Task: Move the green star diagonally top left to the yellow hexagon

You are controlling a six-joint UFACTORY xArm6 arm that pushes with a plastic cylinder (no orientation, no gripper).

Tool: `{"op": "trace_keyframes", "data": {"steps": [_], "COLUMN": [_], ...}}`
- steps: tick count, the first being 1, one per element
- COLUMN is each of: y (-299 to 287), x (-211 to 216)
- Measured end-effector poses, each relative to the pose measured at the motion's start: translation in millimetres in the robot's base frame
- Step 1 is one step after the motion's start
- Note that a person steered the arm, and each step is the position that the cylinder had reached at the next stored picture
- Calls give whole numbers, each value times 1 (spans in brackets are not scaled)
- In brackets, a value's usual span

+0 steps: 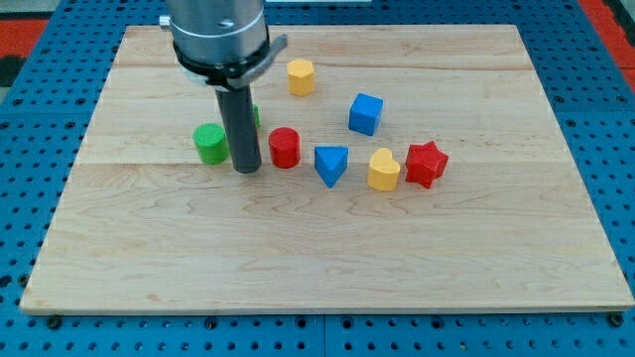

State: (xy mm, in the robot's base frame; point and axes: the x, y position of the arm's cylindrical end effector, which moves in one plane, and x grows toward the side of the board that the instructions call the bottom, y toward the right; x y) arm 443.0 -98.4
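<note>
My tip (248, 170) is sitting on the wooden board (327, 258), in the gap between the green cylinder (210, 144) on the view's left and the red cylinder (285, 147) on the view's right, close to both, contact with either not clear. No fingers on this rig, just a straight dark rod hanging from the grey arm housing (218, 35), so nothing is opening, closing or gripping. Green star (256, 115) is mostly hiding behind the rod: only a thin green sliver is showing at the rod's right edge, toward the view's top from the red cylinder, star shape cannot be made out from here, colour matching the green cylinder's. That sliver is sitting down and to the view's left of the yellow hexagon (301, 76), apart from it. The yellow hexagon is standing near the view's top, squat, flat-topped, faceted sides. Blue cube (365, 113) is lying to the view's right of the hexagon and lower. A row is running across the middle: red cylinder, then blue triangle (331, 165) pointing toward the view's bottom, then yellow heart (383, 170), then red star (426, 164), the heart and the red star looking as if they are touching or nearly so. Board is resting on a blue pegboard surface (40, 89).
</note>
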Motion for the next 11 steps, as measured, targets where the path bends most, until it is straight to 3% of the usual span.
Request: {"op": "trace_keyframes", "data": {"steps": [5, 7, 8, 9, 10, 11], "y": [11, -36, -44, -42, 18, 33], "x": [-37, -96, -147, -154, -153, -152]}}
